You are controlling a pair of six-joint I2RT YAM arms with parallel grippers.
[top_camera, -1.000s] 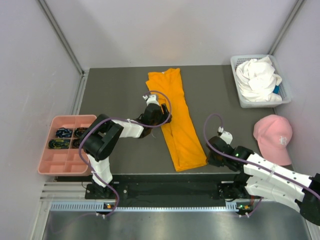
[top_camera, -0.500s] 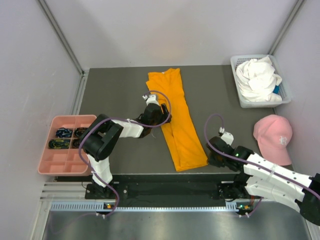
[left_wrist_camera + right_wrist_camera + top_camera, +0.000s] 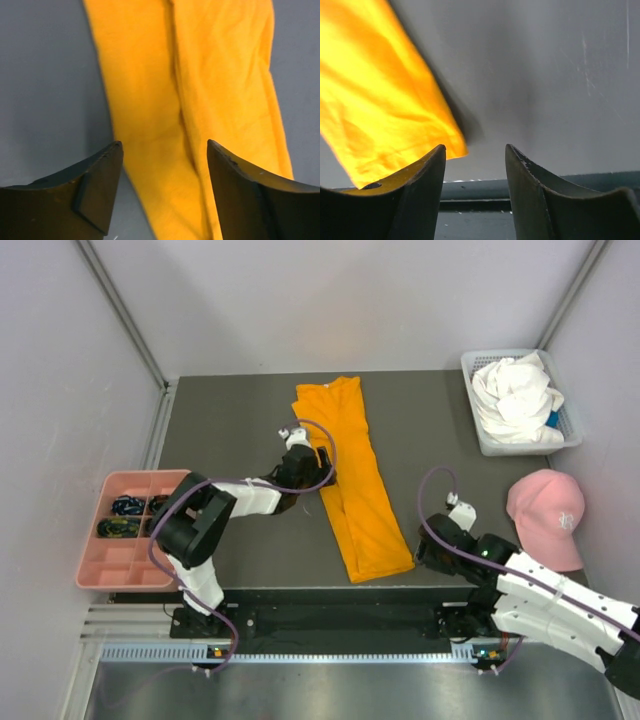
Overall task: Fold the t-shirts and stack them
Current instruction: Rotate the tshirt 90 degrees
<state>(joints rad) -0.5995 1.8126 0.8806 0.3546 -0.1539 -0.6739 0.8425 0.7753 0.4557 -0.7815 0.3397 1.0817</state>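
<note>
Sitting at the far left edge, a pink plastic compartment tray [image 3: 110, 565] is holding small dark items [image 3: 127, 506] in its upper cells. To its right, the left gripper [image 3: 312, 472] is hovering over the left edge of the bright orange cotton t-shirt [image 3: 355, 480]. Its jaws are standing apart and released, with cloth showing below the gap in the wrist view but nothing clamped. The orange shirt is lying folded lengthwise as a long narrow strip on the dark grey table [image 3: 230, 420], running from the far middle toward the near edge. Just beside its near right corner, the right gripper [image 3: 424, 556] is hanging low, its jaws parted and empty, with the corner lying to their left. Farther right, the white cotton t-shirt [image 3: 515, 395] is lying crumpled in a white plastic basket [image 3: 525, 447], and a pink baseball cap [image 3: 545, 515] is sitting on the table near it.
</note>
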